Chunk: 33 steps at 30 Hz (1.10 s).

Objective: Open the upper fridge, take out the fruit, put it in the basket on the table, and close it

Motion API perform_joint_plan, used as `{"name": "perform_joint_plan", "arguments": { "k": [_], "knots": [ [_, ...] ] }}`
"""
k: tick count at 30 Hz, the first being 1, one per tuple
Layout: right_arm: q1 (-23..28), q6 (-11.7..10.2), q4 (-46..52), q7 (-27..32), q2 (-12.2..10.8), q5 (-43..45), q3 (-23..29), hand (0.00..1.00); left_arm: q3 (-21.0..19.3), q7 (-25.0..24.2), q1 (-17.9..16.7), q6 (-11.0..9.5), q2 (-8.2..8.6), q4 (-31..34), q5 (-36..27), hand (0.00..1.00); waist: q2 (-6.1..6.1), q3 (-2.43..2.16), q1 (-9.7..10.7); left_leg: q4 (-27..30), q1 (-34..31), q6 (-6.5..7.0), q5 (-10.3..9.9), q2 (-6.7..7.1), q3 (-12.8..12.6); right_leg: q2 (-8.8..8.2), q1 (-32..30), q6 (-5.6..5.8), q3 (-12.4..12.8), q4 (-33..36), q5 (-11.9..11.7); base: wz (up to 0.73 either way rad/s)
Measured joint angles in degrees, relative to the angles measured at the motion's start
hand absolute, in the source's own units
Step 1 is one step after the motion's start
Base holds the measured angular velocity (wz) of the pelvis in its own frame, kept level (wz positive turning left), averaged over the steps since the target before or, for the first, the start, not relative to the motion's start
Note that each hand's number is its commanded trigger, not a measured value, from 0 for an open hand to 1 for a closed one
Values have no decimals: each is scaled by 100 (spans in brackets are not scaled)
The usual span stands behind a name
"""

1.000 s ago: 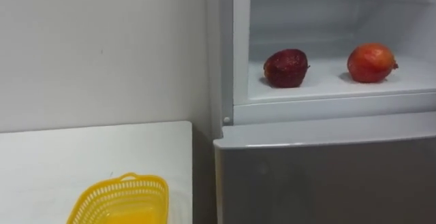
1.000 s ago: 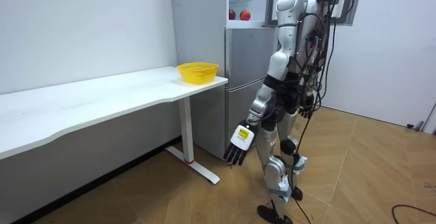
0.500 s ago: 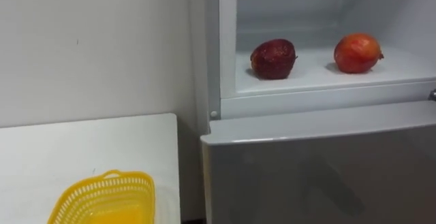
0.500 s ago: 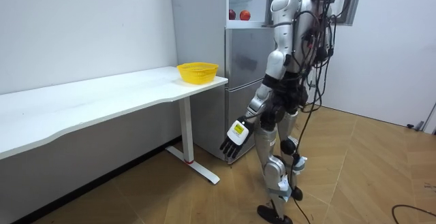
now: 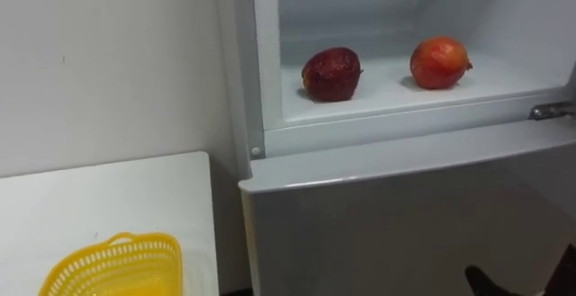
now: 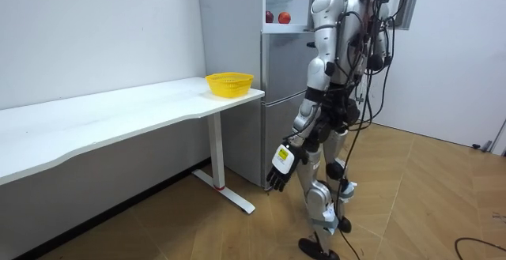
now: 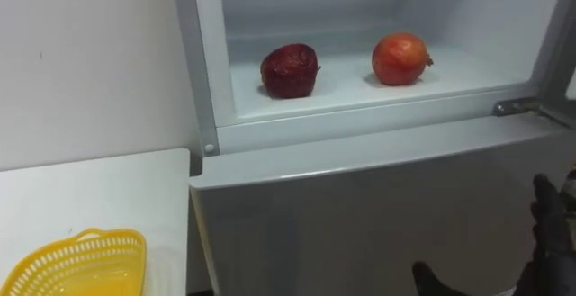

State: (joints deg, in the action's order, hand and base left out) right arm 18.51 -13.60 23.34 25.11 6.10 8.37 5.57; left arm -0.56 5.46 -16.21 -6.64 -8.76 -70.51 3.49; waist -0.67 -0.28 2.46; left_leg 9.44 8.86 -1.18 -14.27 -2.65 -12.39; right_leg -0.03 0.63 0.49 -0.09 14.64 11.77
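In the open upper fridge compartment a dark red round fruit (image 5: 331, 74) lies on the white shelf (image 5: 387, 100). An orange-red round fruit (image 5: 439, 62) sits a short way to its right. My right hand (image 7: 545, 237) rises at the lower right in front of the closed lower fridge door (image 5: 387, 215), well below the shelf. It is open, with the thumb spread apart and nothing in it. In the room view my left hand (image 6: 281, 163) hangs low by my thigh, open and empty, as I stand facing the fridge (image 6: 286, 94).
A yellow mesh basket (image 5: 112, 264) stands on the white table (image 5: 108, 197) to the left of the fridge, near the table's end. A metal hinge (image 5: 551, 111) juts out at the right end of the compartment's sill. A white wall backs the table.
The head camera has swung right, so fridge and basket slid left in view. My right hand has come up into the lower right. The left hand swung slightly at my side.
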Motion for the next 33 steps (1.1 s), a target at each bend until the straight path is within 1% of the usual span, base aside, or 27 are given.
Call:
{"name": "perform_joint_plan", "arguments": {
  "k": [2, 3, 4, 8, 12, 13, 14, 17, 18, 20, 21, 23, 25, 27, 29, 32, 33],
  "knots": [
    [-65, -105, 16, 111, 10, 62, -1, 0, 19, -1, 0, 0, -2, -26, 6, 0, 9, 10, -20, -1, 18, 0, 0, -1, 0, 1, -9, 0, -1, -22, 0, 0],
    [-73, -170, 22, 189, 18, 83, -3, 0, 21, -16, 1, 0, -7, -25, 61, 0, 2, 18, -63, -3, 20, 0, 0, -1, 0, 1, -3, 0, -2, -27, 0, 0],
    [-72, -187, 29, 229, 29, 80, -14, 0, 33, -38, 2, 1, -16, -20, 78, 0, 1, 17, -78, -2, 15, 0, -1, -1, 0, 1, -2, 1, -2, -32, 0, 0],
    [-120, -188, 231, 290, 205, 77, -238, 0, 222, -218, 92, 7, -92, -12, 118, 0, -25, 15, -125, -13, -56, 0, -1, -3, 3, 5, -42, 7, -12, -16, -18, 1],
    [-458, -192, 243, 234, 418, 74, -659, 0, 403, -370, 137, 16, -139, 55, 165, 0, -30, 5, -165, -13, -64, 1, 0, -20, 3, 20, -18, 0, -23, -75, -95, 0],
    [-491, -191, 243, 196, 446, 73, -706, 0, 403, -390, 136, 20, -142, 89, 205, 0, -20, 2, -177, -13, -63, 1, 0, -23, 4, 22, -6, 0, -27, -97, -107, 0],
    [-552, -191, 242, 95, 486, 28, -737, 0, 400, -401, 142, 20, -142, 137, 241, 0, -9, 15, -231, -13, -47, 1, 0, -25, 9, 22, 19, -2, -38, -110, -115, 0],
    [-763, -189, 232, -41, 517, -358, -726, 0, 348, -426, 155, 49, -166, 198, 264, 0, 47, 21, -307, -11, -25, 1, 0, -32, 66, 19, 56, -3, -93, -114, -116, 8],
    [-874, -188, 195, -78, 523, -377, -718, 0, 333, -478, 154, 60, -203, 230, 301, 0, 85, 36, -308, -10, -38, 1, 0, -36, 154, 12, 61, -5, -174, -114, -117, 19],
    [-1067, -187, 89, -127, 556, -381, -703, 0, 328, -538, 144, 126, -268, 325, 352, 0, 136, 59, -300, -6, -70, 1, 0, -51, 186, 19, 69, -16, -227, -128, -123, 19],
    [-1207, -185, -10, -179, 557, -379, -699, 0, 330, -604, 131, 140, -298, 363, 376, 0, 160, 59, -304, 6, -91, 1, 1, -58, 224, 19, 95, -26, -271, -158, -129, 18],
    [-1357, -170, -30, -239, 559, -363, -682, 0, 329, -633, 147, 160, -305, 383, 424, 0, 178, 53, -295, 25, -112, 1, 0, -57, 315, 8, 144, -32, -360, -206, -132, 23],
    [-1548, -166, -61, -293, 583, -458, -675, 0, 304, -634, 157, 204, -303, 405, 518, 0, 198, 55, -351, 33, -117, 0, 1, -59, 342, 4, 161, -33, -402, -214, -131, 13],
    [-1746, -147, -155, -323, 656, -646, -646, 0, 300, -635, 192, 276, -304, 407, 616, 0, 217, 55, -397, 45, -116, 0, 1, -60, 380, -2, 195, -34, -443, -235, -131, 12],
    [-1887, -128, -284, -356, 669, -702, -639, 0, 268, -633, 212, 344, -304, 410, 630, 0, 257, 45, -432, 60, -104, 0, 1, -57, 458, -6, 275, -34, -498, -302, -131, 18],
    [-2072, -122, -467, -466, 667, -772, -640, 0, 179, -639, 206, 420, -291, 415, 631, 0, 273, 61, -481, 77, -100, 0, 1, -58, 495, -6, 320, -35, -534, -333, -131, 7],
    [-2155, -86, -501, -460, 666, -825, -640, 0, 179, -644, 210, 451, -285, 423, 632, 0, 279, 65, -517, 90, -103, 0, 1, -58, 500, -7, 313, -36, -539, -333, -133, 0]
  ]
}}
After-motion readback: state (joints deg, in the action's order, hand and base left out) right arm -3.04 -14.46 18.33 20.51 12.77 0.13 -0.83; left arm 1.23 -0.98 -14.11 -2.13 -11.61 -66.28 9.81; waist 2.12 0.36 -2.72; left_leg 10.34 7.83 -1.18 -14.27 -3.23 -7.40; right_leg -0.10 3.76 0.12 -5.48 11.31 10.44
